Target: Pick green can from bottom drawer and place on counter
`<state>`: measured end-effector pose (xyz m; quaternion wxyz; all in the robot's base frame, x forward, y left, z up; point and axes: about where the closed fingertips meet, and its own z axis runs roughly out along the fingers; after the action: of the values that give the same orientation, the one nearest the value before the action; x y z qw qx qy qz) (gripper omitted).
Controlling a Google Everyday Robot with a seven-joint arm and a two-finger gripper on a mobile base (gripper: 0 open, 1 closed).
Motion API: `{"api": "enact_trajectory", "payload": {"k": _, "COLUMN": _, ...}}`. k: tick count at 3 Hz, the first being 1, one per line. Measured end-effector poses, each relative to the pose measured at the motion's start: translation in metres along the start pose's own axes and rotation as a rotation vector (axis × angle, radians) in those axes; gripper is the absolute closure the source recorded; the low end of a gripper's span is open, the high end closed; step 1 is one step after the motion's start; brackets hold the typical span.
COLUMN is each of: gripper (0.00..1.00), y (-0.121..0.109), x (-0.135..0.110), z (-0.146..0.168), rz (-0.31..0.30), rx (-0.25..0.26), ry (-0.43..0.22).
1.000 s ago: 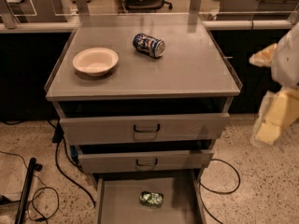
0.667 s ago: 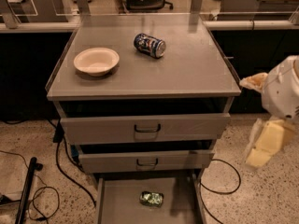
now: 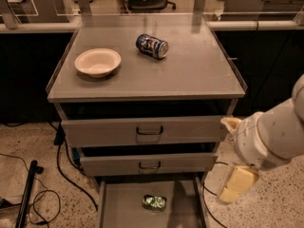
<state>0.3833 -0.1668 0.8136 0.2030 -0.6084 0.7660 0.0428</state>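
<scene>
1. The green can lies on its side on the bare floor of the bottom drawer, about midway between the side walls and touching neither
2. Its long axis runs left to right, roughly in line with the drawer fronts above it; its ends face the drawer's two side walls, and the crumpled body catches the light
3. The bottom drawer stands open beneath the top drawer and the middle drawer
4. The white arm comes in from the right edge at the height of the two upper drawers, its thick rounded segment slanting down and to the left, just beside the cabinet's right front corner
5. The gripper hangs from the arm's lower end as a cream-coloured piece angled down and left, over the speckled floor outside the bottom drawer's right wall, well apart from the green can and holding nothing that can be seen; it is fully open
6. On the table a pale bowl sits upright at the left, and a blue-and-white can lies on its side near the back, its silvery end turned to the right and front
</scene>
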Motion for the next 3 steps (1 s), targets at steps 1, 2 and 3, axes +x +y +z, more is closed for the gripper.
{"api": "enact_trajectory", "payload": {"k": 1, "gripper": 0.00, "y": 0.0002, "x": 0.0115, "z": 0.0489, "rz": 0.025, "rx": 0.020, "ry": 0.050}}
{"api": "enact_trajectory", "payload": {"k": 2, "gripper": 0.00, "y": -0.0022, "x": 0.0166, "z": 0.0562, "rz": 0.059, "rx": 0.039, "ry": 0.068}}
{"api": "enact_trajectory", "payload": {"k": 3, "gripper": 0.00, "y": -0.0020, "x": 0.0164, "z": 0.0562, "rz": 0.058, "rx": 0.038, "ry": 0.067}}
